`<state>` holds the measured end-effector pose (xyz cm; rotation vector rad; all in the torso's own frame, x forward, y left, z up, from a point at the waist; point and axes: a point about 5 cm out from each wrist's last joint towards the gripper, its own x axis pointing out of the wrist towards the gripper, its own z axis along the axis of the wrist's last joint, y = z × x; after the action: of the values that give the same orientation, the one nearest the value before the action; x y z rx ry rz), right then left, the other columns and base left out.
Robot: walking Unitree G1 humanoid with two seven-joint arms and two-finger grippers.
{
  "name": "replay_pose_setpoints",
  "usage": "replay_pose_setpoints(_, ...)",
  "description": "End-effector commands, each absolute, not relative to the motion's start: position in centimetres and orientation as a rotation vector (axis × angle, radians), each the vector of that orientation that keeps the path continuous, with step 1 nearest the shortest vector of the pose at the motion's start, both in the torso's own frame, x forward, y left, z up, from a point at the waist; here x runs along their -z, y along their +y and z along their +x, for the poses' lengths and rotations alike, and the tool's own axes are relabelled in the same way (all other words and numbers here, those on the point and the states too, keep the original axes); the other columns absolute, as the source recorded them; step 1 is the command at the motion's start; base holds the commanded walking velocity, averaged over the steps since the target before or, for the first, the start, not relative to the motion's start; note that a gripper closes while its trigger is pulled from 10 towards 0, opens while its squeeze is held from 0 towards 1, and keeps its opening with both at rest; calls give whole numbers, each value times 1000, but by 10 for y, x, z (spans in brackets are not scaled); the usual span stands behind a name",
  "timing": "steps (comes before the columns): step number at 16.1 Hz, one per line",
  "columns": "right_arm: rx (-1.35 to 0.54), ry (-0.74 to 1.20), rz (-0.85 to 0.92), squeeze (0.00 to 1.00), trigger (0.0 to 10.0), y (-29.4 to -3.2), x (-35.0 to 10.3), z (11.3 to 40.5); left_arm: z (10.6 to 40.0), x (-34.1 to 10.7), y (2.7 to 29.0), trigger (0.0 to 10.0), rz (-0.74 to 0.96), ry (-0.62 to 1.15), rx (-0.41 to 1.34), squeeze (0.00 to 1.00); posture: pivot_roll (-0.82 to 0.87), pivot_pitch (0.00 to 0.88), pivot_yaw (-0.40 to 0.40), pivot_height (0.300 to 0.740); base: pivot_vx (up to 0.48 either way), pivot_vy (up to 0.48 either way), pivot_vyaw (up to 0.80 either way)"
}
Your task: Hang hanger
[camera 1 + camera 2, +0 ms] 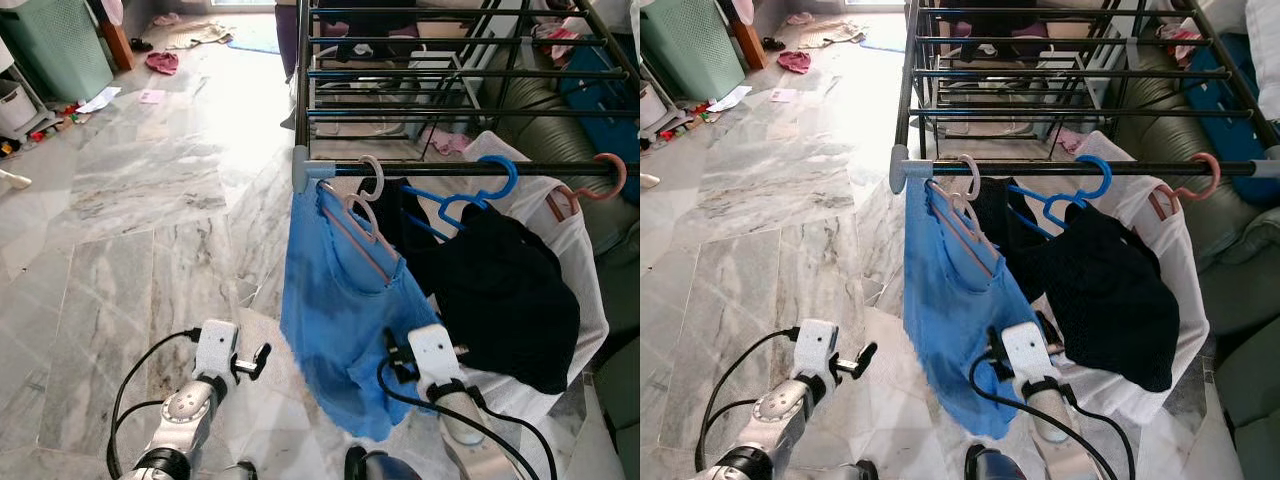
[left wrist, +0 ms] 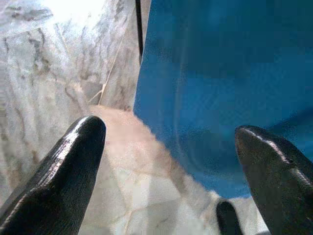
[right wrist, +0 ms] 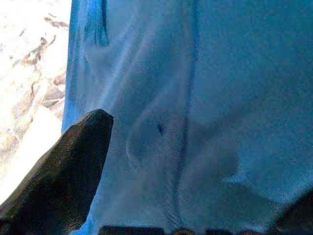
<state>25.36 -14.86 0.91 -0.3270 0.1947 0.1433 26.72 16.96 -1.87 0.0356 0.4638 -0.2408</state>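
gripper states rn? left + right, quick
Left gripper: open, empty, low beside the blue shirt.
Right gripper: fingers apart, right up against the blue shirt; nothing seen gripped.

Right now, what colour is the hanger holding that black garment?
Blue; the hanger shows best in the left eye view.

Light: I see strong daylight from the far side, glare washing out the marble floor (image 1: 150, 190) | Shadows: soft, under the drying rack (image 1: 450, 168) | Head views: sharp | Wrist views: soft, blue shirt (image 3: 205, 98) blurred, black fingers (image 2: 63, 176) out of focus.
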Motion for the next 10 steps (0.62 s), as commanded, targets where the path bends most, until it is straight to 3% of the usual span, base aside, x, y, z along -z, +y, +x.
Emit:
replay_pose_setpoints(1, -143, 222, -334, 1000, 10000, -149, -2, 249, 256, 30, 174, 10000, 65, 531, 240, 0, -190, 125, 11, 740, 0, 0, 0)
replay_pose_setpoints(6, -93, 468, -190, 1000, 10000, -157, 39, 224, 235, 49, 170, 10000, 160, 664, 282, 0, -191, 149, 22, 740, 0, 0, 0)
replay_pose_setpoints(10, -96, 644, -91, 1000, 10000, -151, 61, 211, 219, 62, 176, 10000, 169, 787, 253, 0, -175, 115, -1, 740, 0, 0, 0)
